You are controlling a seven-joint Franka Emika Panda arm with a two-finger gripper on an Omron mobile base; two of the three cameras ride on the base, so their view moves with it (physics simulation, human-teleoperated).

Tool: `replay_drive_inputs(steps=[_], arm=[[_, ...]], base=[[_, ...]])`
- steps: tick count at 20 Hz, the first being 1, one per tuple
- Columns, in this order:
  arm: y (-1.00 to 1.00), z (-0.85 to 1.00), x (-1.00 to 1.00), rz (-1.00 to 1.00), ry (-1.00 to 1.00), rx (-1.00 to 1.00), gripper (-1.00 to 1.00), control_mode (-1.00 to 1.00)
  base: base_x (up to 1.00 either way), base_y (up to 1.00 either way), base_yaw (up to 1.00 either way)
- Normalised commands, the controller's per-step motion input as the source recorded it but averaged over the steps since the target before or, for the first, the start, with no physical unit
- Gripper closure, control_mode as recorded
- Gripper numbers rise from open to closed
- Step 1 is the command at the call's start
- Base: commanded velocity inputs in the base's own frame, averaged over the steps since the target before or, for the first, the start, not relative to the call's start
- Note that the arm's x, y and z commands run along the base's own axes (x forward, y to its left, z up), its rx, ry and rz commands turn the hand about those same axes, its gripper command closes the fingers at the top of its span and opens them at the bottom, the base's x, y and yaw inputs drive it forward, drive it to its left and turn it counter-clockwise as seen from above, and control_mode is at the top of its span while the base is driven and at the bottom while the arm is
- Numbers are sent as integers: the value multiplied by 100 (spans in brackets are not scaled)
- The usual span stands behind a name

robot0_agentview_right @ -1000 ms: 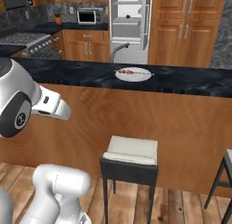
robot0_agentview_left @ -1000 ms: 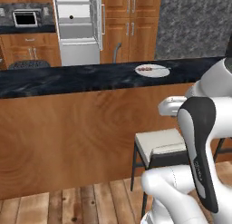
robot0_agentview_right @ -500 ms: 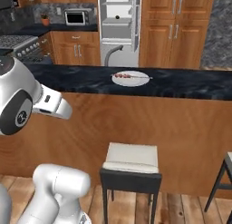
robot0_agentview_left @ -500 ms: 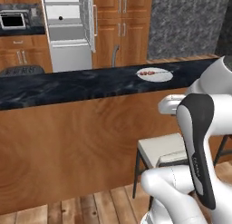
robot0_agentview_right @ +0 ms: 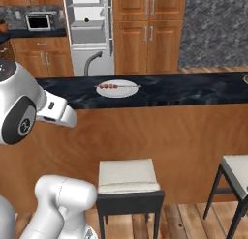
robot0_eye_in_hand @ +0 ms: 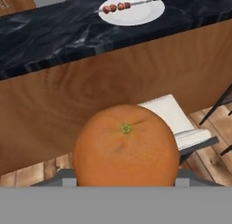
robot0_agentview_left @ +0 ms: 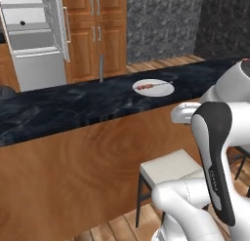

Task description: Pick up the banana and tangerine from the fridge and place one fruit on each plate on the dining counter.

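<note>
Tangerine (robot0_eye_in_hand: 126, 148) sits large and close in the hand view, its green stem spot facing the camera, pinched in the gripper (robot0_eye_in_hand: 126, 180); the finger tips themselves are hidden behind the fruit, and the jaws stand partway closed on it. Beyond the fruit runs the dining counter (robot0_eye_in_hand: 54, 32), dark marbled top over a reddish wood front. On that top rests a whitish plate (robot0_eye_in_hand: 136, 13) carrying a skewer (robot0_eye_in_hand: 118, 6) of small dark red pieces. The same plate (robot0_agentview_left: 157, 89) lies on the counter in the left base view, well apart from the arm. A pale-cushioned stool (robot0_agentview_right: 127, 177) stands against the counter front. Behind the counter, the fridge (robot0_agentview_right: 88, 30) stands open, its pale shelves showing, with a wooden cabinet (robot0_agentview_right: 145, 30) just beside it.
</note>
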Motion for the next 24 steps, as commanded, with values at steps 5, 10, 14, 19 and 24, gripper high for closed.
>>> replay_drive_inputs(steps=[5,10,14,19,24], arm=[[0,0,0,0,0,0,100,100],[0,0,0,0,0,0,100,100],[0,0,0,0,0,0,100,100],[3,0,0,0,-3,0,100,-100],[20,23,6,18,-28,-13,100,-100]], base=[[55,38,-27],[6,9,-8],[0,0,0],[0,1,0],[0,0,0]])
